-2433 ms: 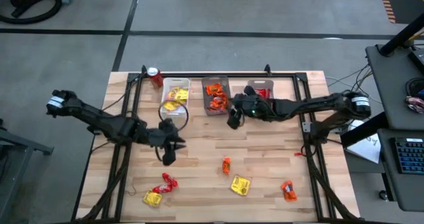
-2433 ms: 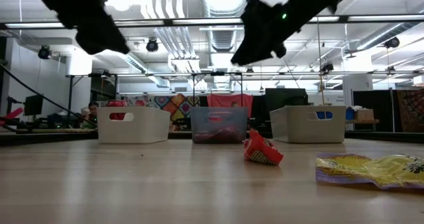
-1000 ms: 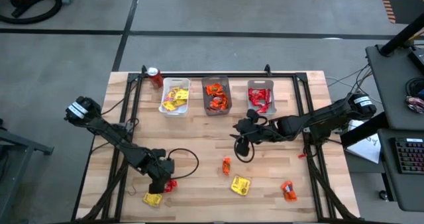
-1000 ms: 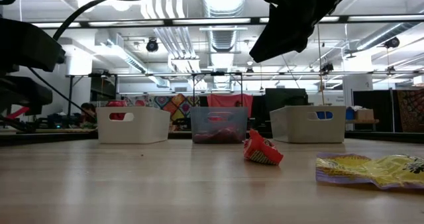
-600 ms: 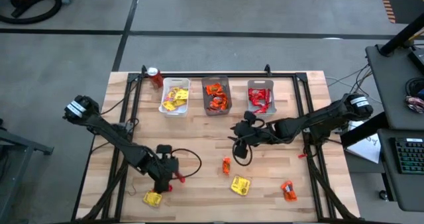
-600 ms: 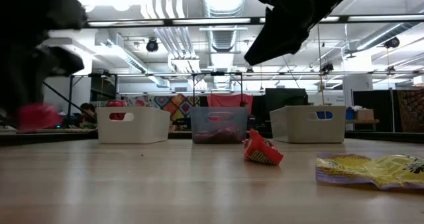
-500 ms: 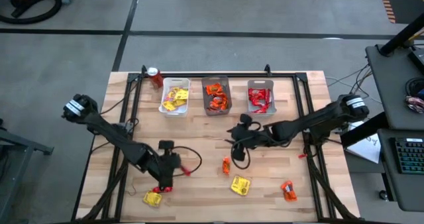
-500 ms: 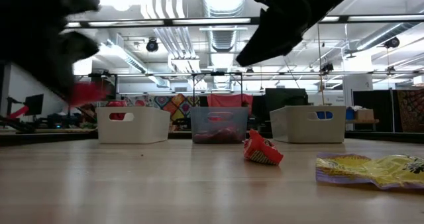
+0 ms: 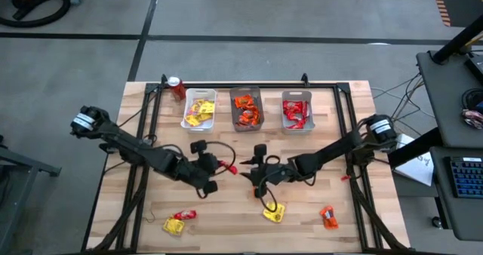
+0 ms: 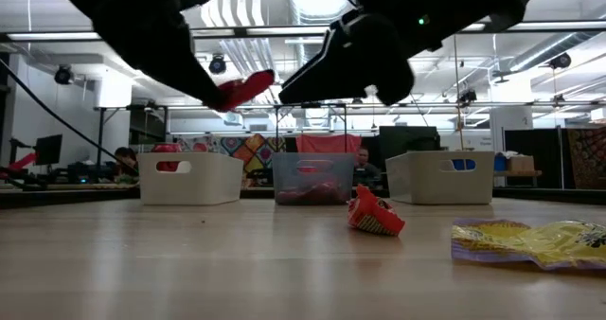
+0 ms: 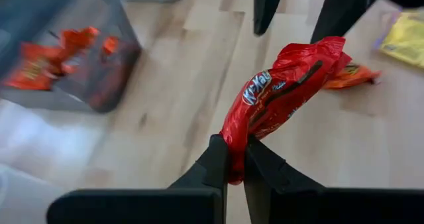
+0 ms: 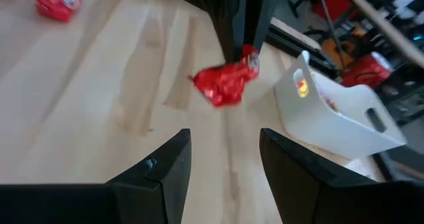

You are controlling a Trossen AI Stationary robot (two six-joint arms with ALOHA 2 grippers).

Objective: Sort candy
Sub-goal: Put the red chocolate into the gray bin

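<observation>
My left gripper (image 9: 223, 167) hangs above the table's middle, shut on a red candy packet (image 11: 285, 85), also seen in the low view (image 10: 244, 88). My right gripper (image 12: 222, 177) stands open just right of it (image 9: 249, 172), pointing at the packet, with nothing between its fingers. On the table lie loose candy: an orange packet (image 11: 351, 77), a yellow one (image 9: 273, 212), an orange one (image 9: 327, 216), and a red (image 9: 185, 215) and a yellow (image 9: 173, 225) at the near left. Three bins at the far edge hold yellow (image 9: 199, 109), orange (image 9: 246, 109) and red (image 9: 296, 110) candy. My left gripper pinches one end of the red packet (image 11: 233, 159) between its two fingers. The fingers come from the table's left, slanting down. The rest of the packet sticks out past the fingertips, crumpled, lifted clear of the table.
A red soda can (image 9: 176, 87) stands at the far left corner beside the yellow bin. A black frame (image 9: 226, 84) runs along the table's far edge and sides. Bare wood lies between the bins and the grippers.
My left gripper has shut on a red packet at the table's near left, lifted it clear and carried it up toward the table's middle, tipping from pointing down to a slant. My right gripper, staying open, has moved left and down toward it and rolled.
</observation>
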